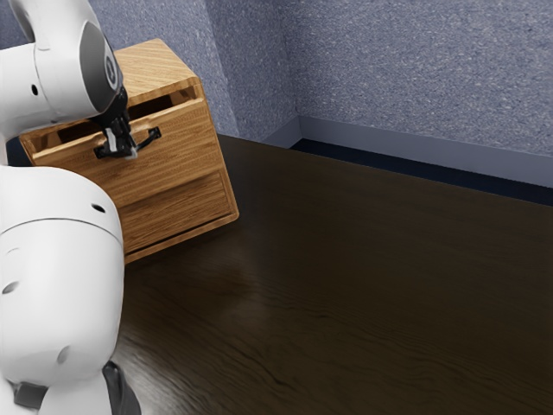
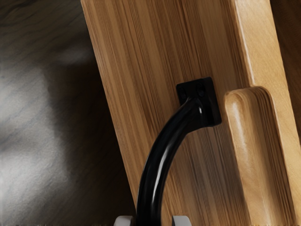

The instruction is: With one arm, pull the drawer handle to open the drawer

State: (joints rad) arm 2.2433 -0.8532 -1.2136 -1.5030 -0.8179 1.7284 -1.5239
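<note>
**Operator:** Where is my arm?

**Spotter:** Your arm (image 1: 52, 259) stands tall at the exterior view's left. Its white upper link bends over and reaches down to the wooden cabinet (image 1: 186, 203) at the back of the dark bench (image 1: 363, 277). Your tool (image 1: 121, 149) hangs at the front of the top drawer (image 1: 177, 125).

**Operator:** Has it got anything?

**Spotter:** Yes, your tool is clenched on the handle (image 1: 151, 134). In the wrist view you can see two pale pads (image 2: 123, 220), one on each side of the black bar and close against it.

**Operator:** Which way does the handle lie?

**Spotter:** Its long axis runs across the drawer front, in line with the drawer's top edge, rising slightly toward the exterior view's right. It is a curved black bar that bows out from the wood. One square mount is fixed to the front, and the bar arcs from there to your tool.

**Operator:** And the drawer itself?

**Spotter:** It is the upper one in the cabinet, and its front faces the open bench. It looks pulled out a little, since a dark gap shows under the cabinet's top. From this angle you can't tell how far.
</note>
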